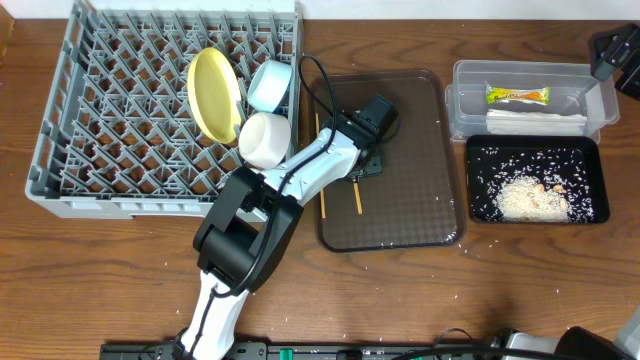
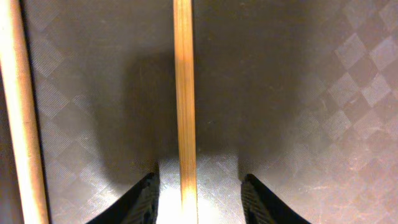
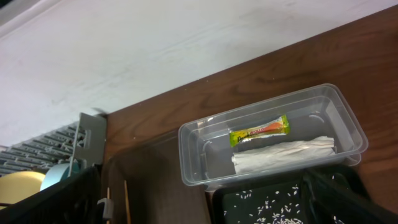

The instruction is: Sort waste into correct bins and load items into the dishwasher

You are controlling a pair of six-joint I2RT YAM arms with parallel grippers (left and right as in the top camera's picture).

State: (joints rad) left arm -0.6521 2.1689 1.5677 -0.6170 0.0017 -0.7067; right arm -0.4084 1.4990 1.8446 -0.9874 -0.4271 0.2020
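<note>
Two wooden chopsticks lie on the brown serving tray (image 1: 420, 215). My left gripper (image 1: 364, 166) is low over the tray, open, with one chopstick (image 2: 184, 93) between its jaws (image 2: 199, 190); the jaws do not touch it. The other chopstick (image 2: 18, 112) lies to the left (image 1: 320, 160). The grey dish rack (image 1: 120, 150) holds the yellow plate (image 1: 214, 92), light-blue bowl (image 1: 270, 85) and white bowl (image 1: 265, 140). The clear tub (image 1: 460, 105) holds the green-and-yellow wrapper (image 1: 517, 95) and white folded paper (image 1: 535, 122). The black tray (image 1: 480, 150) holds rice (image 1: 530, 197). My right gripper (image 1: 615, 55) is open and empty. The small white cup is out of view.
The right wrist view shows the clear tub (image 3: 199, 162), wrapper (image 3: 259, 131), paper (image 3: 283, 154) and the black tray (image 3: 261, 202) below my open right fingers (image 3: 205, 202). A few rice grains lie scattered on the wooden table (image 1: 420, 300). A wall borders the table's far edge.
</note>
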